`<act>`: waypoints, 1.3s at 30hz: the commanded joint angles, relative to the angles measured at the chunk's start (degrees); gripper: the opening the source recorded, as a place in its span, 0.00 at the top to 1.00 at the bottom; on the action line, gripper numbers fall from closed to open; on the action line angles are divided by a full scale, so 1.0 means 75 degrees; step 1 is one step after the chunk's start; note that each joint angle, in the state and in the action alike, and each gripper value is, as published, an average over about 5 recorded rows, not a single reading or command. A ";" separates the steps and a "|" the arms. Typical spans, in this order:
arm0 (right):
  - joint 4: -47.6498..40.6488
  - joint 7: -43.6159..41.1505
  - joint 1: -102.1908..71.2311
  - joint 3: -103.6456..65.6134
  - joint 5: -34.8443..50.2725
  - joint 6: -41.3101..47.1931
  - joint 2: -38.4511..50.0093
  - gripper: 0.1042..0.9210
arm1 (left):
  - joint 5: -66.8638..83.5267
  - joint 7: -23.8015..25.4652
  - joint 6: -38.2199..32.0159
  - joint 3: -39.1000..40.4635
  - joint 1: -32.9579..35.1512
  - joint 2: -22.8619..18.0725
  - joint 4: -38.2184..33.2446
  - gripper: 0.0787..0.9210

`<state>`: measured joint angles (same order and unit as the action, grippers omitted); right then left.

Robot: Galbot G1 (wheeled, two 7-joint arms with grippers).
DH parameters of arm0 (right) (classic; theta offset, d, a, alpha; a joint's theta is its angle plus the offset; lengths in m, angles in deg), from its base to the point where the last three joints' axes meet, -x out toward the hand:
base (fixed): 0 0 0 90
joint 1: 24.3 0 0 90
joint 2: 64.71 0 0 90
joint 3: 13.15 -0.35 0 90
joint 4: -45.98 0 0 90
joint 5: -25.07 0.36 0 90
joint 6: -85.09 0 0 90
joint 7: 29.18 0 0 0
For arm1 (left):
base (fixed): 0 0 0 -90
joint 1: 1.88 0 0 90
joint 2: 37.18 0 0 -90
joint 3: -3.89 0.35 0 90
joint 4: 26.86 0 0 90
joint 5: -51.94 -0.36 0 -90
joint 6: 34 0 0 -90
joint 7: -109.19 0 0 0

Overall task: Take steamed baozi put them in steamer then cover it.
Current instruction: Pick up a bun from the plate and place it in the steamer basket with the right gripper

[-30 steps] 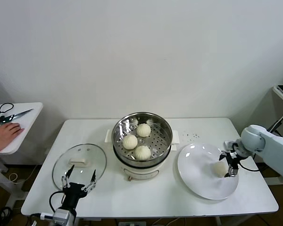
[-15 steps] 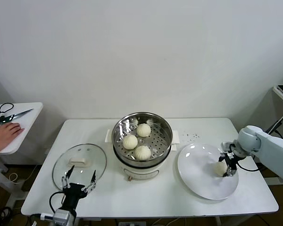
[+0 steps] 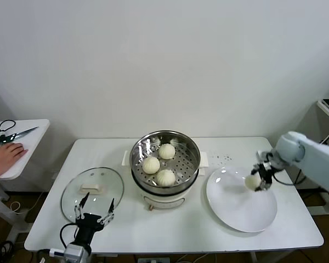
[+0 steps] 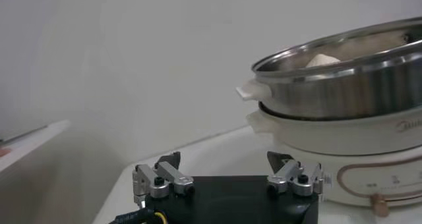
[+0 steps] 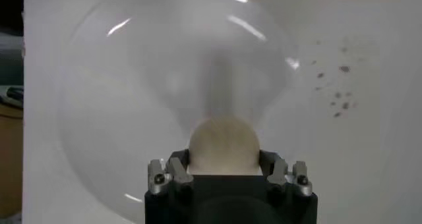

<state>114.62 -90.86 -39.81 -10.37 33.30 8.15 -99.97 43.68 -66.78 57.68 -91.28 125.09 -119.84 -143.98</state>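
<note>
Your right gripper, closed on the last small cream-white dough bun, has the shiny round steel steamer pot at its nine o'clock (left gripper waits open).

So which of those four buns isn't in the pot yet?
The bun gripped in the right gripper's fingers, lifted above the white plate. The other three buns already sit on the steamer's perforated tray.

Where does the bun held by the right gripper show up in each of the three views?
Head view: the bun sits in the right gripper, above the white plate.
Left wrist view: not in it.
Right wrist view: the bun fills the lower centre between the fingers.
Shared landmark: the white plate.
</note>
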 commanded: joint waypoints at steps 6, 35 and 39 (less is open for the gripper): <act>0.0051 0.0134 0.4894 0.3434 0.3452 0.0394 -0.1953 0.29 | -0.0006 0.0012 -0.0032 0.0149 0.0033 0.0068 -0.0134 0.12; -0.0425 0.0713 0.3586 0.4400 0.4366 0.1013 -0.5343 0.28 | 0.0301 0.0027 -0.0119 0.0082 -0.0144 0.0370 -0.0018 0.12; -0.0412 0.0725 0.3286 0.4417 0.4040 0.1006 -0.5209 0.28 | 0.0335 0.0028 -0.0116 0.0070 -0.0178 0.0391 0.0036 0.12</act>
<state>112.75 -85.83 -11.14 21.05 66.07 15.25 -135.46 45.90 -66.58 56.76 -90.72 124.04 -117.15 -144.02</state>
